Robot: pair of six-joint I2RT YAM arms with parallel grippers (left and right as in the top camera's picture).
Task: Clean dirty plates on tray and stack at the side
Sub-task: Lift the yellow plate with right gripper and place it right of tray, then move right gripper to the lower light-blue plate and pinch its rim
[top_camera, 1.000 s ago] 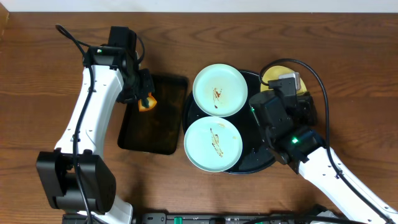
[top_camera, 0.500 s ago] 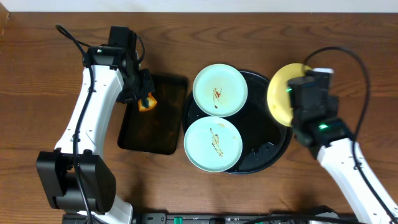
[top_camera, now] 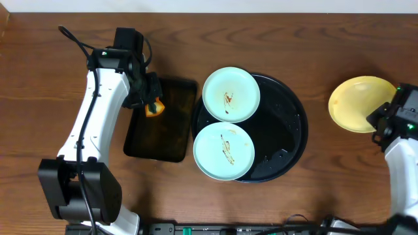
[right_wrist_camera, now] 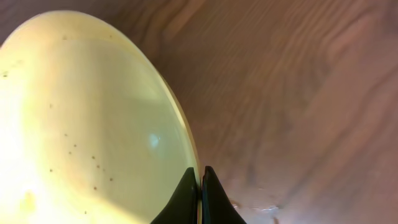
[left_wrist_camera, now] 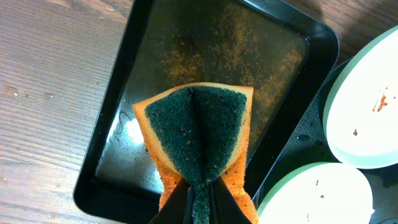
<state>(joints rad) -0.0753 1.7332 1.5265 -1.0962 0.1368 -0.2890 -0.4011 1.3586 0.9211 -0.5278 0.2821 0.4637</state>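
At the far right of the bench [top_camera: 326,39], the right jaws pinch the rim of the yellow plate [top_camera: 358,103], well apart from the round black tray [top_camera: 287,124], where two smeared mint plates [top_camera: 230,94] lie touching. Over the rectangular tray [top_camera: 160,143], the left jaws squeeze a folded orange-and-green sponge [left_wrist_camera: 199,134].

Beneath me spreads a brown wood-grain table [top_camera: 339,39], evenly lit; along its far edge runs a pale strip [top_camera: 209,5], wall or floor I cannot tell.
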